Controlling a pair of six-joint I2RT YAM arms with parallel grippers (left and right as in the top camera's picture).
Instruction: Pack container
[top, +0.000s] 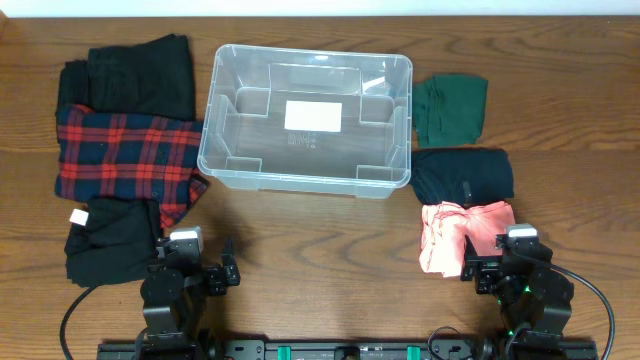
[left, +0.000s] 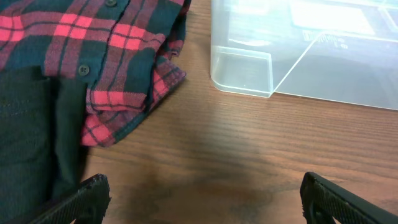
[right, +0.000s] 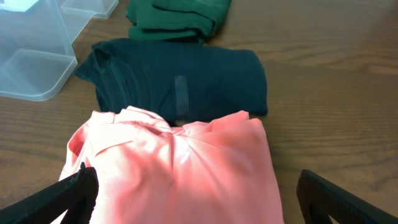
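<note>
Farthest left on the bench (top: 330, 250), a black cloth (top: 140, 75) lies at the back. Its near edge is covered by a plaid shirt (top: 125, 160), red and dark blue. Nearer the robot sits a black bundle (top: 110, 240) with a small white tag (top: 78, 217); its folds are too dark to read. The left wrist view cuts off both the shirt and the bundle.

The left claw (top: 229, 272) hangs low over bare wood just right of the bundle. Its fingers (left: 93, 193) are spread wide and grip nothing, and only their tips show at the bottom of the wrist view.

At the middle back stands the container (top: 300, 178), upright. Its left side is just beside the shirt, and a white label (top: 313, 116) shows through its floor. Each wrist view catches only a corner of it.

To its right, a green cloth (top: 450, 108) lies at the back, then a dark shirt (top: 462, 175), then a pink cloth (top: 455, 235) whose far edge overlaps the dark one.

The right claw (right: 199, 205) is also spread wide, with its left finger over the pink cloth. I cannot tell whether the fingers touch it.
</note>
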